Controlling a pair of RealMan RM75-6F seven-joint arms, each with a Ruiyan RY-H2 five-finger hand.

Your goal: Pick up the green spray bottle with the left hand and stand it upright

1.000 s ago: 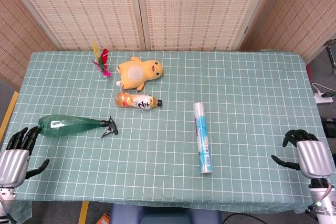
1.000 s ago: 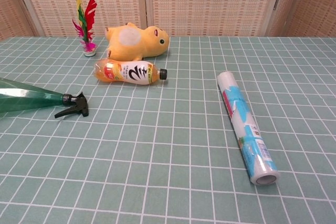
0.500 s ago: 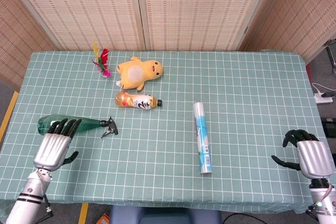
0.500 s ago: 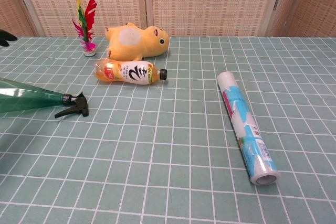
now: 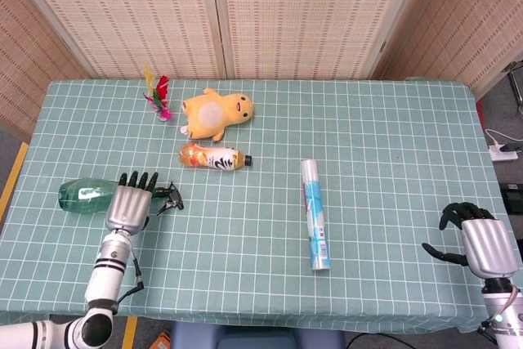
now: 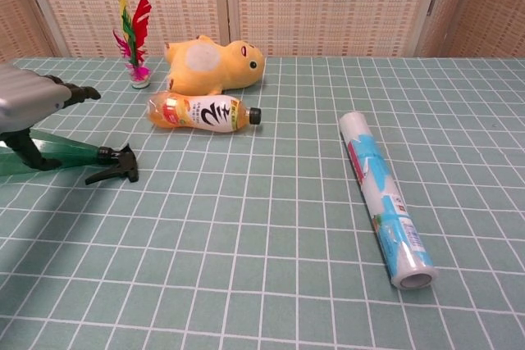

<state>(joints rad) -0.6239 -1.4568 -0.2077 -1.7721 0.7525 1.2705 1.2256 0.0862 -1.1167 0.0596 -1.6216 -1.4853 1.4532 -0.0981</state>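
Note:
The green spray bottle [image 5: 86, 194] lies on its side at the table's left, its black trigger nozzle [image 5: 169, 198] pointing right; in the chest view the bottle [image 6: 70, 152] shows at the left edge with its nozzle [image 6: 116, 165]. My left hand [image 5: 130, 204] hovers over the bottle's neck with fingers spread, holding nothing; the chest view shows this hand [image 6: 33, 104] above the bottle. My right hand [image 5: 478, 241] rests off the table's right front corner, fingers loosely curled and empty.
An orange drink bottle [image 5: 214, 157] lies behind the sprayer, with a yellow plush toy [image 5: 216, 114] and a feather shuttlecock [image 5: 158, 96] further back. A white-and-blue roll [image 5: 315, 215] lies mid-table. The table's left edge [image 5: 18, 177] is close to the green bottle's base.
My left hand has moved right and forward from the table's left front corner to above the green bottle's neck. The bottle and my right hand have not moved.

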